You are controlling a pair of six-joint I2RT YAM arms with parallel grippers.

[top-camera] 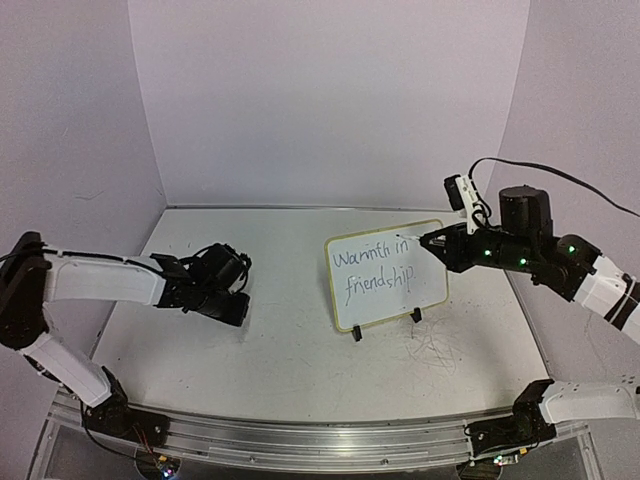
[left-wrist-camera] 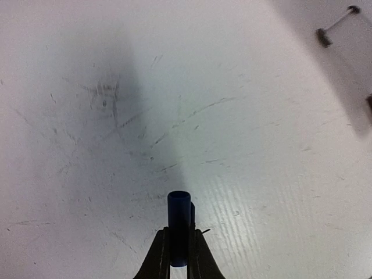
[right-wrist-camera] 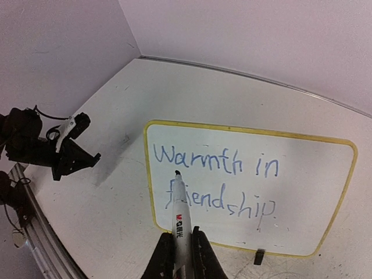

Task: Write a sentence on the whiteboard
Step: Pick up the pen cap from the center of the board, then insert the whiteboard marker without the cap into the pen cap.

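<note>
The whiteboard (top-camera: pixel 432 285) (right-wrist-camera: pixel 314 192), white with a thin yellow frame, stands tilted on two black clips right of centre. The sentence (top-camera: pixel 375 268) (right-wrist-camera: pixel 215 165) reads "Warmth in friendship." in two lines. My right gripper (top-camera: pixel 432 242) (right-wrist-camera: pixel 180 247) is shut on a white marker (right-wrist-camera: pixel 179 215). The marker's dark tip points at the board, lined up with the start of the second line in the right wrist view; I cannot tell whether it touches. My left gripper (top-camera: pixel 238 308) (left-wrist-camera: pixel 180 241) is left of the board, low over the table, shut on a short blue cap (left-wrist-camera: pixel 179 212).
The grey tabletop (top-camera: pixel 280 350) is scuffed with faint scribbles, some near the board's front (top-camera: pixel 432 352). A board clip (left-wrist-camera: pixel 323 38) shows at the upper right of the left wrist view. Lilac walls close the back and sides. A metal rail (top-camera: pixel 330 440) runs along the near edge.
</note>
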